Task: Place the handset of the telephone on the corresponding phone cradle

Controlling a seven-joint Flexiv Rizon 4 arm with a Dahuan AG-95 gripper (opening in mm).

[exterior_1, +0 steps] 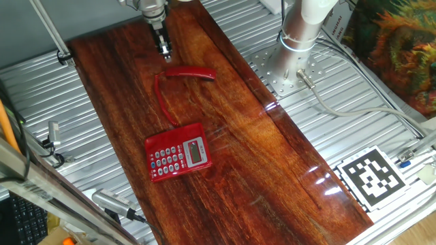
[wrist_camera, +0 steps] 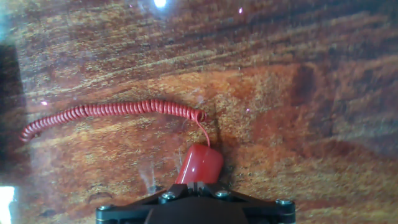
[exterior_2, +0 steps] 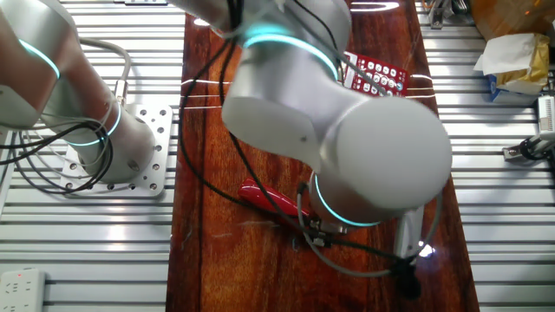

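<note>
Handset (exterior_1: pixel 191 73): on table (exterior_1: pixel 272 163), apart from cradle (exterior_1: pixel 178 152), coiled cord (wrist_camera: pixel 112 111) attached. I judge it light, rigid, glossy-slick; I'd grasp mid-bar. Gripper (exterior_1: pixel 164 48) near one end; finger spread I cannot tell.

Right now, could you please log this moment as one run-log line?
gripper: above handset end, grasp unclear | handset: on table, off cradle | phone cradle: cord attached

Lying flat on the long polished wooden board (exterior_1: pixel 272 156): slim curved red plastic handset (exterior_1: pixel 191 73) toward the far end, squarish red keypad phone base (exterior_1: pixel 178 152) nearer, well apart, coiled red cord (exterior_1: pixel 162 102) running between. Hovering just beyond the handset's left end: two-finger gripper (exterior_1: pixel 164 49).
</note>
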